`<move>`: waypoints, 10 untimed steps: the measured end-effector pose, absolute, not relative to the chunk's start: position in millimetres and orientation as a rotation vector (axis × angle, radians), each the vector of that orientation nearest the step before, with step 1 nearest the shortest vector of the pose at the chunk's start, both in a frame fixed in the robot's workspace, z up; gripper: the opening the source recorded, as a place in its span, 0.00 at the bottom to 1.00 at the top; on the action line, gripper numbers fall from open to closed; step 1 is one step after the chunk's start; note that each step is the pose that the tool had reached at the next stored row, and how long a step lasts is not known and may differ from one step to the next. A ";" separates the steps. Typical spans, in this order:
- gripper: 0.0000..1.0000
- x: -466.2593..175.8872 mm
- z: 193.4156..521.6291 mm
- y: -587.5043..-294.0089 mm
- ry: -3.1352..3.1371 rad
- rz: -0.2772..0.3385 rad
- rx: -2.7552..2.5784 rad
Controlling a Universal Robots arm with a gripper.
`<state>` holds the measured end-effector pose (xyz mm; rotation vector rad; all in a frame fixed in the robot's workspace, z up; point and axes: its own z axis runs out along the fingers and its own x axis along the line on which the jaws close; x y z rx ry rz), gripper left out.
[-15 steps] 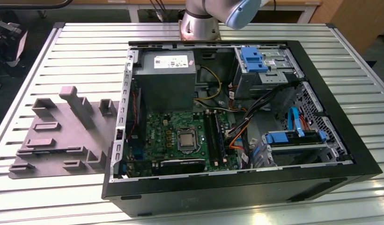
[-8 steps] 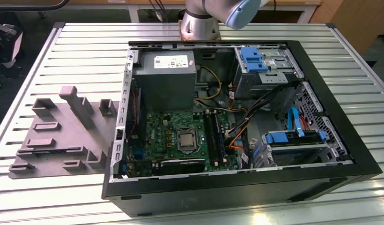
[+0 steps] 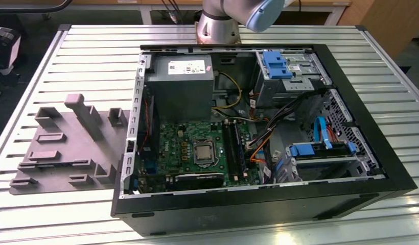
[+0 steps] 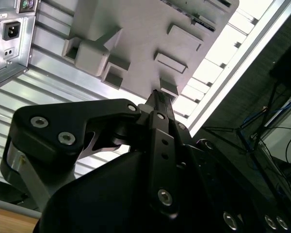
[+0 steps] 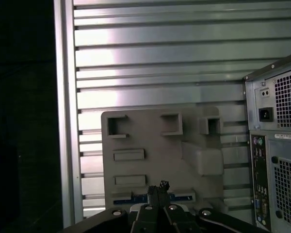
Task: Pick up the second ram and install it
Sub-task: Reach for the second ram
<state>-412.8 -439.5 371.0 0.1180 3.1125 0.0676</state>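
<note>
Your slatted surface (image 3: 216, 35) carries the open computer case (image 3: 264, 204), its green board (image 3: 179, 148) inside, and the grey tray (image 3: 60, 163) just beside the case. By my reading, the pick-up is not yet made. In the first wrist view the gripper (image 5: 157, 190) hangs above the tray, clenched on nothing. The second ram (image 5: 128, 199) seems to be the dark strip along the tray's edge, partly behind the gripper, so both lifting and seating remain.

In the exterior view the arm (image 3: 219, 23) shows a silver link topped by a blue-capped joint. In both wrist views the black tool (image 4: 159, 99) (image 5: 157, 190) has its two fingers drawn together, tips touching, linkages folded inward.
</note>
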 end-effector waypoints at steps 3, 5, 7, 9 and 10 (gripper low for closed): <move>0.11 -414.7 370.6 -439.9 3.112 0.068 0.118; 0.11 -416.0 370.4 -440.1 3.112 0.068 0.118; 0.11 -417.3 370.1 -440.4 3.112 0.068 0.118; 0.11 -418.6 369.9 -440.7 3.112 0.068 0.118; 0.11 -419.3 369.8 -440.9 3.113 0.068 0.118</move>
